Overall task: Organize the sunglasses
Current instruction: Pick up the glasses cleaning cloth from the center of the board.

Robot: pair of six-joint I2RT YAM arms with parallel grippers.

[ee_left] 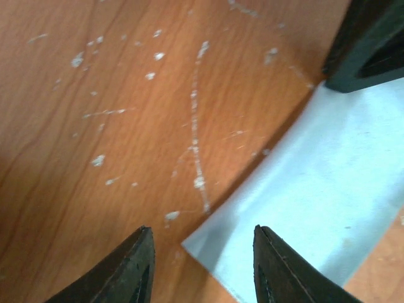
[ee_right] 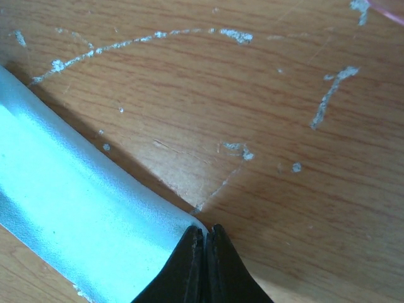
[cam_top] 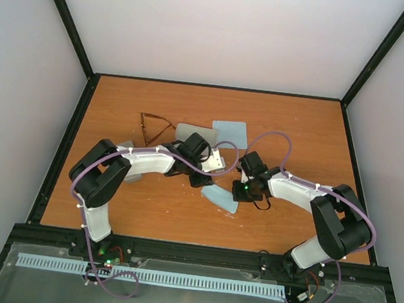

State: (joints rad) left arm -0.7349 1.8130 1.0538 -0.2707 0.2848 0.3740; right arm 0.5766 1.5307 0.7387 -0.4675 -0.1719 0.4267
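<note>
The dark brown wire-framed sunglasses (cam_top: 155,125) lie on the table at the back left, apart from both arms. A light blue cloth (cam_top: 220,197) lies at the table's middle, between the two grippers. My right gripper (cam_top: 238,195) (ee_right: 205,231) is shut on one corner of this cloth (ee_right: 76,214), and that edge is lifted off the wood. My left gripper (cam_top: 203,181) (ee_left: 202,238) hangs open low over another corner of the cloth (ee_left: 328,177), its fingers either side of it with nothing held. The dark shape at the upper right of the left wrist view is the right gripper (ee_left: 369,41).
A second light blue cloth (cam_top: 231,133) and a grey case (cam_top: 192,132) lie behind the grippers. Something pale pink and white (cam_top: 217,160) sits by the left wrist. A grey object (cam_top: 128,176) shows partly under the left arm. Black rails edge the wooden table (cam_top: 299,125).
</note>
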